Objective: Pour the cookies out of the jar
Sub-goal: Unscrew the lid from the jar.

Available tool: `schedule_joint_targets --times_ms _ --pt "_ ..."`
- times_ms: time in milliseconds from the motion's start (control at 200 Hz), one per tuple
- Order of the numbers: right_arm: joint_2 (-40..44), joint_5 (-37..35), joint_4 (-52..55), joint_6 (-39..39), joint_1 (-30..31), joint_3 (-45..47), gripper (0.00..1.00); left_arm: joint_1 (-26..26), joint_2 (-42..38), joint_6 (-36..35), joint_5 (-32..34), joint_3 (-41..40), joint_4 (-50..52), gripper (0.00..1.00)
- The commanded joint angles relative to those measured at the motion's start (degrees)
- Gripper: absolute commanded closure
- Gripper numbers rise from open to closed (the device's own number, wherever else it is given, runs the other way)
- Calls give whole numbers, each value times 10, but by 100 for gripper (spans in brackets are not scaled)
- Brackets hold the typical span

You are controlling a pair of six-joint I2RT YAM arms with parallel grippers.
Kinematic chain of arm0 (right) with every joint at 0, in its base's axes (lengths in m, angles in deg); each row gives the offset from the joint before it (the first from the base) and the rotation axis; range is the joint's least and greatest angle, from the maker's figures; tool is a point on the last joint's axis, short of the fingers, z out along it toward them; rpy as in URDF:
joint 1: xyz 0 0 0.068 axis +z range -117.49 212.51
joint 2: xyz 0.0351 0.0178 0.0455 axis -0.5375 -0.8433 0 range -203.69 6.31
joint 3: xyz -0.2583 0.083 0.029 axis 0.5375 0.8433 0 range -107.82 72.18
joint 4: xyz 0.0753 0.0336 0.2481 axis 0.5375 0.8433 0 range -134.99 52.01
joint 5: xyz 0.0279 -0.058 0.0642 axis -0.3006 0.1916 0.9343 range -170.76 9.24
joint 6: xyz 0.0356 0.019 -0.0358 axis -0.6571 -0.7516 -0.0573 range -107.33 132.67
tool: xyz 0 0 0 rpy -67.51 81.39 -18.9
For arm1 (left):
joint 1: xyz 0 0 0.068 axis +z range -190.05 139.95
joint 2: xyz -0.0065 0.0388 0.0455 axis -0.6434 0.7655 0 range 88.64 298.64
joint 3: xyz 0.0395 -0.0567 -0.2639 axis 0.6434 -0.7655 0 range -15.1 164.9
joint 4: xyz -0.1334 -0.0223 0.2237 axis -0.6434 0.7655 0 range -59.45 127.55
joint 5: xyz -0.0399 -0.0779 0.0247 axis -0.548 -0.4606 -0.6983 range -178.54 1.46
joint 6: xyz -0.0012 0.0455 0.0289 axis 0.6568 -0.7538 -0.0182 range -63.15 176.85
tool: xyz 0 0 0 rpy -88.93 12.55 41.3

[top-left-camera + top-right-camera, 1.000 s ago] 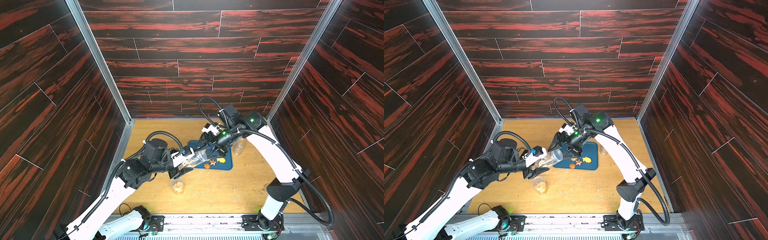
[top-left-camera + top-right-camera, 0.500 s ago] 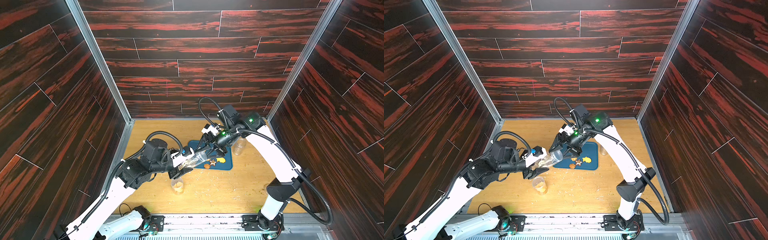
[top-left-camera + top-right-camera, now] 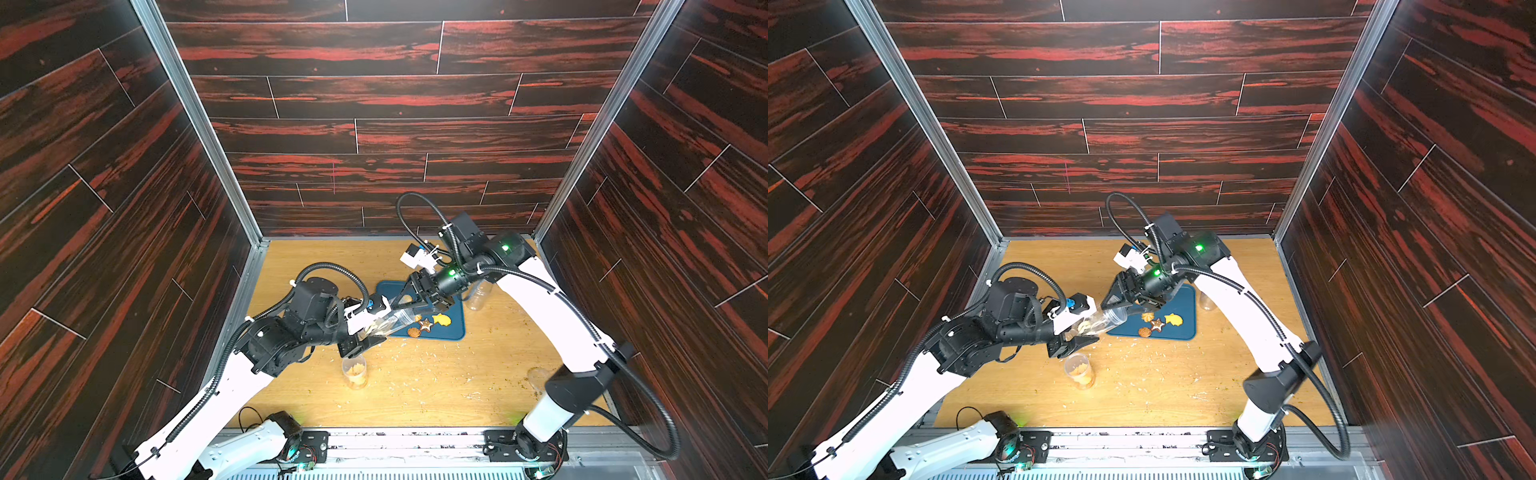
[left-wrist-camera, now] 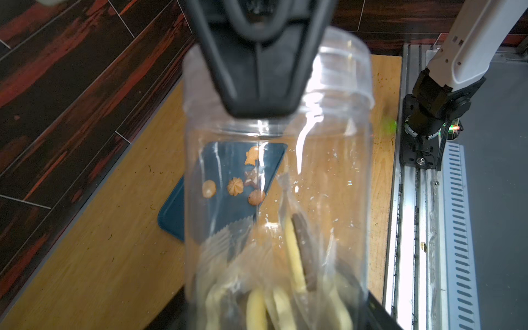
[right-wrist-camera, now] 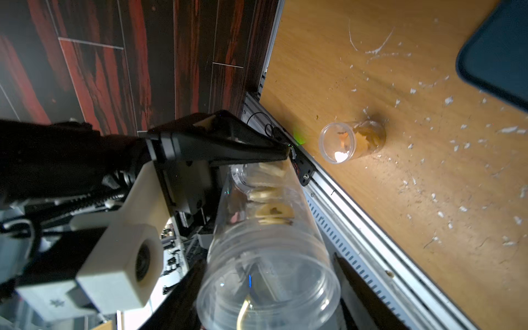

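Cookies (image 4: 294, 251) inside tilted jar (image 3: 390, 323); left gripper (image 3: 1081, 331) clamps base, right gripper (image 5: 268, 261) seemingly pinches neck.

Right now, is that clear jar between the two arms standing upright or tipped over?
Tipped: the jar lies nearly on its side, lidded mouth toward the blue tray, cookies bunched at its base end.

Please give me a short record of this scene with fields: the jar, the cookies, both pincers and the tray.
jar: clear, lid on, held on its side, mouth toward the tray
left pincer: shut on the jar at its base end
right pincer: at the jar's mouth, one finger on each side; grip unclear
cookies: five on the tray, more deep in the jar
tray: dark blue, on the table
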Motion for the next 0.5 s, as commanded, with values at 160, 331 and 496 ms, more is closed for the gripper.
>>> schedule_joint_targets --times_ms 160,331,496 --pt "70 -20 -88 71 -66 52 52 0 -2 -2 -19 22 6 63" --pt "76 -8 -100 81 -80 71 52 -1 4 1 -21 24 -2 63" --pt "82 -30 -101 80 -99 90 51 0 11 1 -19 25 -6 63"
